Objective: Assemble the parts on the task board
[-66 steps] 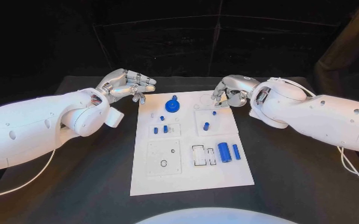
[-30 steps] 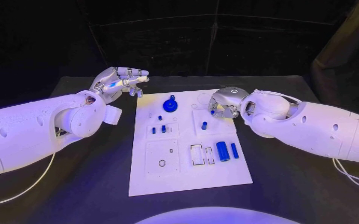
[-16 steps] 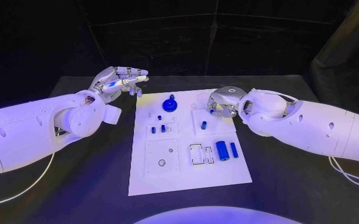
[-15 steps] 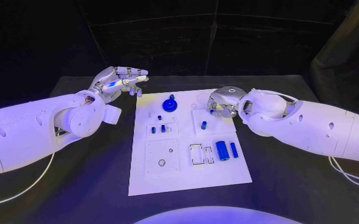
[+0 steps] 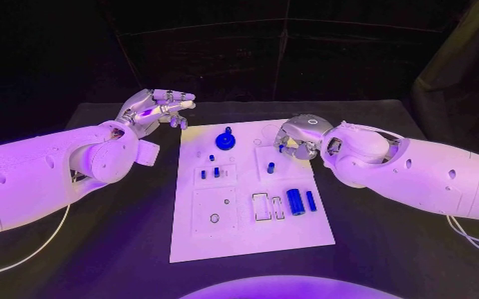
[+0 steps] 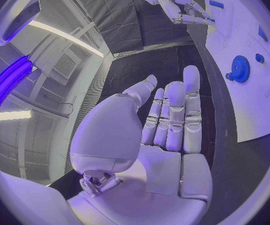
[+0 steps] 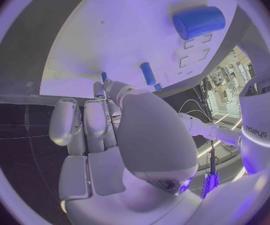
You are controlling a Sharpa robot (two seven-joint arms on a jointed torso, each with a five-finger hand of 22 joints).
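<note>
Head view: task board point(image 5: 250, 233) with blue parts point(image 5: 295, 201)

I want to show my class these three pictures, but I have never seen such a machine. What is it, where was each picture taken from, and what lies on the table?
It is a robot with two white arms, each ending in a silver robot hand. The square picture looks down from its head; the round ones come from cameras at each wrist. A white task board lies on the black table, carrying small blue parts, including a gear and a cylinder. The left robot hand is open beside the board. The right robot hand reaches down to a small blue peg; whether it grips the peg is unclear.
</note>
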